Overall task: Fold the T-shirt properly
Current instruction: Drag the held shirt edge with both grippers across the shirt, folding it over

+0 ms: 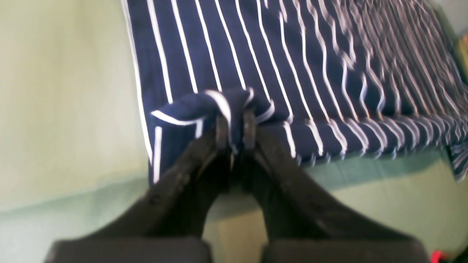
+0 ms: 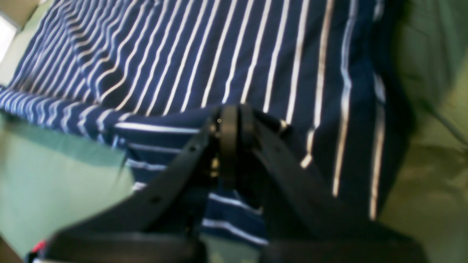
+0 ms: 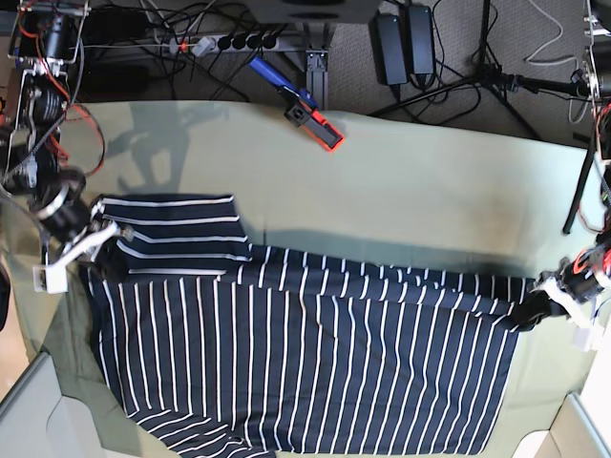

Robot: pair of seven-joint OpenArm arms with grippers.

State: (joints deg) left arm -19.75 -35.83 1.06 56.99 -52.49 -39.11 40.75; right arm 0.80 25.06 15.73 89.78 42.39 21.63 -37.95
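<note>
In the left wrist view, my left end effector [image 1: 236, 137] is closed on a gathered pinch of the T-shirt [image 1: 226, 47], the cloth bunching up between my tips. From there the striped body spreads out ahead of me, its straight outer border just to the left of my tips, and a rolled band of fabric runs away to the right. The pale green cloth [image 1: 65, 91] lies flat beyond that border.

In the right wrist view, my right end effector [image 2: 234, 126] is shut too, with dark fabric tight around the tips; I judge that I have the shirt pinched there, though the dark folds hide the bite. The body stretches ahead, and a flap with a sleeve-like shape hangs out below and to the left of my tips.

In the base view, the shirt lies between my two end effectors and in front of them, a long folded strip linking one to the other. I take this to be a lengthwise fold in hand, one side being carried over the body. Next I need to move both ends together, keep the strip taut, lay it down evenly, then let go and tuck the flap beside my right end effector inward.
</note>
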